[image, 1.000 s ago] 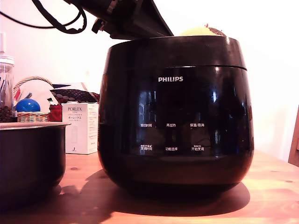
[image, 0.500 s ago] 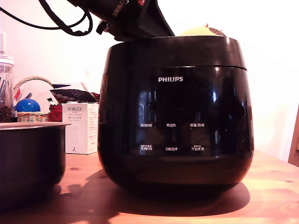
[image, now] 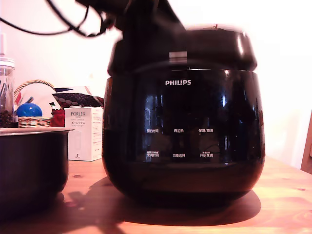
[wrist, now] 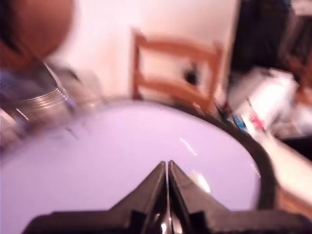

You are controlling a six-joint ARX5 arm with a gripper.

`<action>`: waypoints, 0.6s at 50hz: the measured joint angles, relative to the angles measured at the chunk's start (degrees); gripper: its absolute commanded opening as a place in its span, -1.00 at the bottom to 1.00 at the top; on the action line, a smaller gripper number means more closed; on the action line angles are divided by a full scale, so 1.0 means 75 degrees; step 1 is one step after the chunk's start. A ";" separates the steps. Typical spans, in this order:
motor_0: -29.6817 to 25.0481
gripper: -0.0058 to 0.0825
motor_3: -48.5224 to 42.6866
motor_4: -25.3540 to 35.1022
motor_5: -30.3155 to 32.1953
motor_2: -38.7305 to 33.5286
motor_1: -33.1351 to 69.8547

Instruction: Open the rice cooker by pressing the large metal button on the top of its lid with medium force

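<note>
Pale wall behind a wooden table (image: pixel 287 195) carrying the rice cooker (image: pixel 183 131) at centre; its lid (image: pixel 195 48) sits raised and blurred. Gripper (wrist: pixel 167 168) above the lid, fingertips pressed together, holding nothing.

Low frontal exterior; wrist above lid (wrist: pixel 122 156)

The glossy black round lid (image: pixel 195 48) is sitting blurred and raised above the glossy black rounded Philips rice cooker (image: pixel 183 136) at frame centre, with the dark robot arm (image: pixel 141 19) hanging over its upper left.
</note>
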 measured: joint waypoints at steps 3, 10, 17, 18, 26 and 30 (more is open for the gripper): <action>0.0000 -0.92 0.0353 -0.0364 -0.0009 0.0000 -0.0032; 0.0003 -0.92 0.0918 -0.0851 -0.0023 0.0000 -0.0239; 0.0050 -0.92 0.0793 -0.1320 0.0079 0.0000 -0.0737; 0.0070 -0.92 0.0764 -0.1320 0.0079 0.0000 -0.0819; 0.0335 -0.92 0.0356 -0.1789 0.0484 0.0000 -0.1664; 0.0525 -0.92 0.0038 -0.2040 0.0565 0.0000 -0.2113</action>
